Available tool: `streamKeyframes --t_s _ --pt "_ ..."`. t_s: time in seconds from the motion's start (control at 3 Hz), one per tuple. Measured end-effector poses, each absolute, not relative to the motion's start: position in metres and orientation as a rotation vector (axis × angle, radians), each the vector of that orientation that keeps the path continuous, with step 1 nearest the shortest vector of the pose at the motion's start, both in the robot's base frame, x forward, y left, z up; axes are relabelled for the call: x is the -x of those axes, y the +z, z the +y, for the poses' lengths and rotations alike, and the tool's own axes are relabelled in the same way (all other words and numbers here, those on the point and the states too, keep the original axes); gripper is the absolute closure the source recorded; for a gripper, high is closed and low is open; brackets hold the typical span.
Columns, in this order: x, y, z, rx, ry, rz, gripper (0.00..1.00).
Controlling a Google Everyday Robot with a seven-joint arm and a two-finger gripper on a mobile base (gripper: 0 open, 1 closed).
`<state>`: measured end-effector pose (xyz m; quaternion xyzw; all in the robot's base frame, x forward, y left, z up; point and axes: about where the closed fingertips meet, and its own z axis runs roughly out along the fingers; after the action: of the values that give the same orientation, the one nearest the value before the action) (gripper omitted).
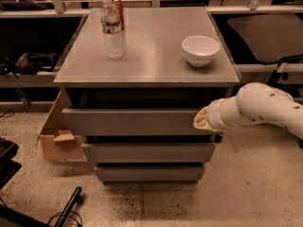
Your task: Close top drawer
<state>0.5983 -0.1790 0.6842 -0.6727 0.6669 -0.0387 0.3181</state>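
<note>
One tool [202, 119], at flat grey top drawer [128, 122]

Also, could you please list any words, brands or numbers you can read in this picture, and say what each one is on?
Nothing is legible here.
The water bottle: red-and-white label, print too blurred to read.
The can behind it: markings too blurred to read.
The bowl, cardboard box and top drawer: no lettering visible.
The gripper, against the top drawer's right end: no lettering visible.
</note>
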Motion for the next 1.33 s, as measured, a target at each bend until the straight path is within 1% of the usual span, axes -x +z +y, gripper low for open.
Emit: streamKeyframes --t_s 0.33,0.67,1.33 --pt "-0.5983 0.6842 -0.1790 1.770 -0.102 1.755 0.85" --pt "-0.5983 0.6841 -0.1789 1.770 -0.102 1.754 0.59" --pt "-0.5983 0.6841 -0.1789 1.770 -0.102 1.754 0.15"
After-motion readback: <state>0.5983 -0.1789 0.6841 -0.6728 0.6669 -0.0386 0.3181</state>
